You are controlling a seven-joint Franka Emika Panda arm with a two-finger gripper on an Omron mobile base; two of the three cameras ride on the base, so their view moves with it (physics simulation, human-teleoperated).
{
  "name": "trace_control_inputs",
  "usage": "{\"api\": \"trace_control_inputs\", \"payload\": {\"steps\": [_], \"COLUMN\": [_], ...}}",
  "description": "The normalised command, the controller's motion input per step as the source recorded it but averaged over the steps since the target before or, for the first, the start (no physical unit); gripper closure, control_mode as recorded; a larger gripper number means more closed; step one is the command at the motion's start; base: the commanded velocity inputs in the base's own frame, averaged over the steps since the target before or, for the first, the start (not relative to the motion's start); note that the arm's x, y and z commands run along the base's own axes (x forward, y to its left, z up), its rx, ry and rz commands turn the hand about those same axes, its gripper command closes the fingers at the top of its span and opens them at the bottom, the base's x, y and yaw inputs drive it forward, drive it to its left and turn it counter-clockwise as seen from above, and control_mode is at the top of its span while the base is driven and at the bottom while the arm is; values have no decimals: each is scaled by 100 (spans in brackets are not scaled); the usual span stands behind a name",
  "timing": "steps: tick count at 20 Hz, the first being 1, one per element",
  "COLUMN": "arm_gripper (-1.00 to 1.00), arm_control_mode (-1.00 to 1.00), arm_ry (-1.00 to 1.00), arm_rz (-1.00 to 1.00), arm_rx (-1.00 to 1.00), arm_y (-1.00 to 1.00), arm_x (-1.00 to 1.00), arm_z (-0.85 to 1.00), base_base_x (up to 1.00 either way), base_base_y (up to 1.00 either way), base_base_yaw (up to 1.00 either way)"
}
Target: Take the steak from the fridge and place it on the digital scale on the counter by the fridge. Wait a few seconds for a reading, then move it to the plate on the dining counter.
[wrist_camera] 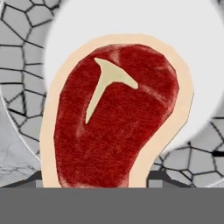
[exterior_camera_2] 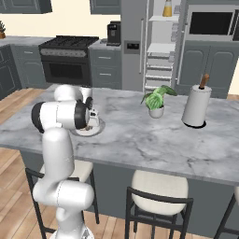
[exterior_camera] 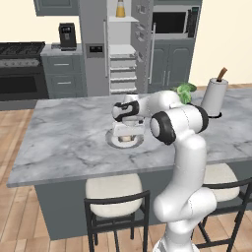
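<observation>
Steak [wrist_camera: 114, 118]: red slab with a pale tan rim and a T-shaped pale streak, seen close from the hand camera, lying over the plate [wrist_camera: 183, 48], whose white centre and grey crackle-patterned rim show behind it. Whether the meat already rests on the dish or hangs just above it cannot be told.

Gripper [exterior_camera: 127, 132]: pointed straight down over the plate [exterior_camera: 137, 142]. The finger tips [wrist_camera: 157, 177] are mostly hidden behind the meat, so whether they grip it or have let go cannot be told. Judged posture: vertical, so the slab goes down flat inside the rim.

Plate location: on the dining counter [exterior_camera: 64, 138], nearer its front edge than its back edge, above a stool [exterior_camera: 115, 194]; in the right base view the dish [exterior_camera_2: 95, 128] sits toward the left end of the counter, partly behind the arm.

Other items: potted plant [exterior_camera_2: 155, 100] and paper towel roll [exterior_camera_2: 196, 106], toward the back edge, well apart from the plate. Fridge [exterior_camera: 123, 47] behind, door open, white shelves showing.

Stage, judged: final placing; weighing presumably done.
</observation>
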Motion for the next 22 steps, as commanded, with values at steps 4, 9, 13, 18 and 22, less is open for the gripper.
{"api": "trace_control_inputs", "payload": {"steps": [4, 9, 13, 18, 22], "arm_gripper": [100, 100, 100, 100, 100], "arm_control_mode": [-100, -100, -100, -100, -100], "arm_ry": [4, 0, 0, 2, 0], "arm_rz": [0, 0, 0, 0, 0], "arm_rx": [0, 0, 0, 0, 0], "arm_y": [13, 0, 0, 0, -2], "arm_x": [37, 25, 5, 0, 0], "arm_z": [-20, -17, -35, -47, -45], "base_base_x": [0, 0, 0, 0, 0], "base_base_y": [0, 0, 0, 0, 0], "base_base_yaw": [0, 0, 0, 0, 0]}}
